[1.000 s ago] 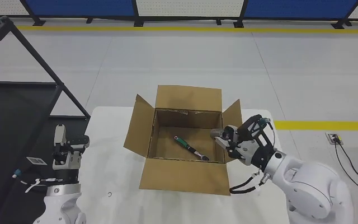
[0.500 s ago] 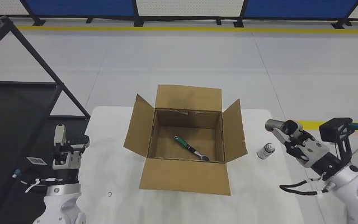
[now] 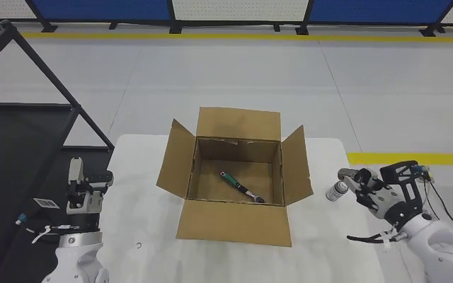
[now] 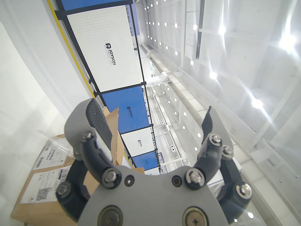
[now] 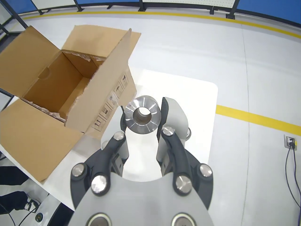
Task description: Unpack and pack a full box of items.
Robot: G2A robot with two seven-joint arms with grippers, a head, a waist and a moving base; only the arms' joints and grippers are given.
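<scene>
An open cardboard box (image 3: 233, 221) (image 5: 70, 81) stands mid-table with its flaps spread. On its floor lies a green-handled wrench (image 3: 241, 187). Off the box's right flap, well above the table, my right gripper (image 3: 348, 177) (image 5: 144, 112) is shut on a silver metal cylinder (image 5: 143, 118) with a hole in its end. Below it a small bottle (image 3: 338, 191) stands upright on the table. My left gripper (image 3: 86, 185) (image 4: 151, 118) is at the table's left edge, pointing up, open and holding nothing.
The white table (image 3: 141, 219) has bare room left of the box and in front of it. A black frame (image 3: 42, 85) stands off the table's left side. Labels are on the side of the box toward the left gripper.
The right arm carried the cylinder from the box's right flap out over the right side of the table, then moved toward the small bottle. The left arm has kept still.
</scene>
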